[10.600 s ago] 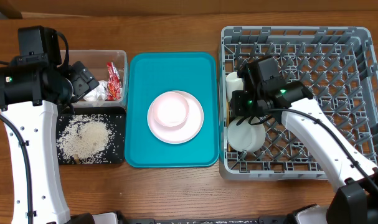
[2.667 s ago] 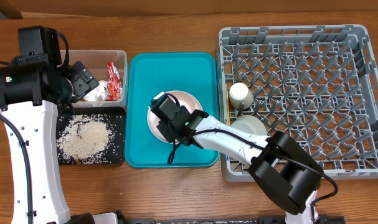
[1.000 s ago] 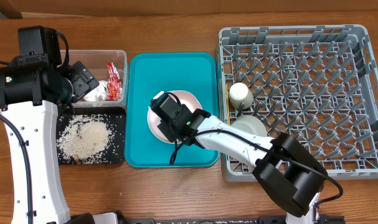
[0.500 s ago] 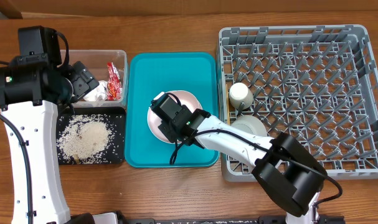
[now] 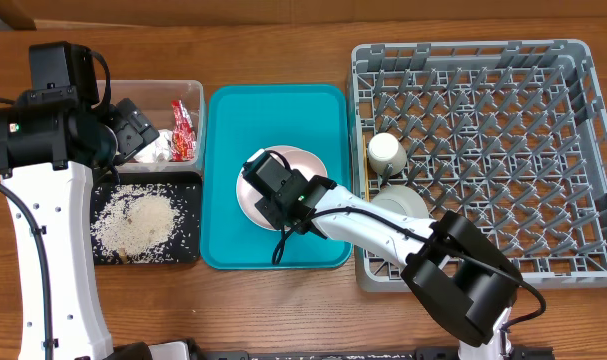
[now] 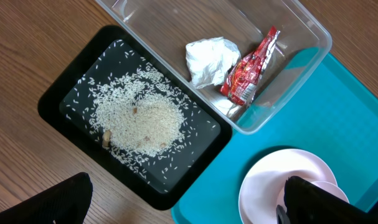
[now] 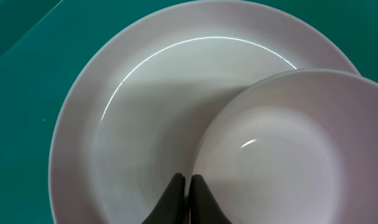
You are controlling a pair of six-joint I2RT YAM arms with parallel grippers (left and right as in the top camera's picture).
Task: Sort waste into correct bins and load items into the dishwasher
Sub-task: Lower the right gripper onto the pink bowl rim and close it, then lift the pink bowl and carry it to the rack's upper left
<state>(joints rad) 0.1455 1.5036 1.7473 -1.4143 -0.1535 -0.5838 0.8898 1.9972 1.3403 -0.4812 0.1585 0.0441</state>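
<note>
My right gripper (image 7: 189, 194) is clamped on the glossy bowl (image 7: 288, 155) rim.
The bowl sits on a smooth round plate (image 7: 126, 124) on the teal tray (image 7: 27, 50), wood-grain table (image 5: 283, 300) beneath; my left gripper (image 6: 182, 202) is spread apart, empty.

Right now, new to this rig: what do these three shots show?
Two robot arms at a wooden table. One shot is from above; the other two are cameras on each wrist. Left arm hovers by a clear tub holding a tissue and red wrapper, jaws open and empty. Beside it, a black tray of rice. Right arm reaches to the teal tray; its jaws pinch the rim of a bowl sitting on a plate. A cup and another bowl sit in the grey rack.
</note>
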